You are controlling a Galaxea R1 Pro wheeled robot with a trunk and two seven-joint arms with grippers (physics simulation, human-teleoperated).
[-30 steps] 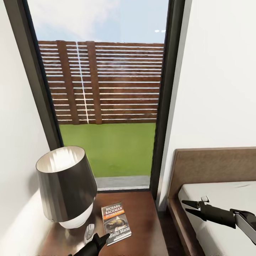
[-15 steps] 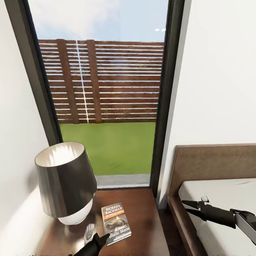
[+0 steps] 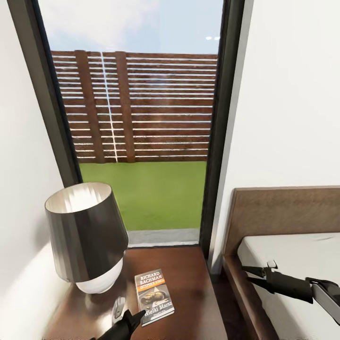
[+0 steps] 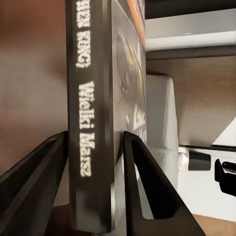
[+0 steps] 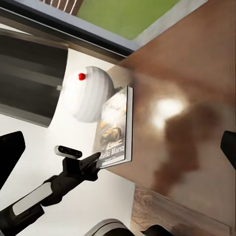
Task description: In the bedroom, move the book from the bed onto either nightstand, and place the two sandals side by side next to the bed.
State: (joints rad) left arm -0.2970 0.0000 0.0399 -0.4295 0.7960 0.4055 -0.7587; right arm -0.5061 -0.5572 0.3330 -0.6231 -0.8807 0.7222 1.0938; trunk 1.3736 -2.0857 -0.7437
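Observation:
The book point(image 3: 154, 296), a dark paperback with white "Richard Bachman" lettering and an orange band, lies flat just over the nightstand point(image 3: 191, 283). My left gripper point(image 3: 136, 317) is shut on its near corner. In the left wrist view the book's spine point(image 4: 91, 123) sits between the two dark fingers point(image 4: 142, 191). My right gripper point(image 3: 253, 276) hangs open over the edge of the bed point(image 3: 293, 264), with nothing in it. The right wrist view looks down on the book point(image 5: 116, 130) and the left gripper point(image 5: 93, 163). The sandals are out of view.
A lamp point(image 3: 87, 236) with a dark shade and white base stands on the nightstand's left half. Behind is a tall black-framed window point(image 3: 219, 141). The brown headboard point(image 3: 283, 212) meets the white wall at the right.
The camera has moved: window, lamp, nightstand and headboard sit higher in the picture. Both grippers and the book hold their place in the frame, so the book has shifted relative to the nightstand.

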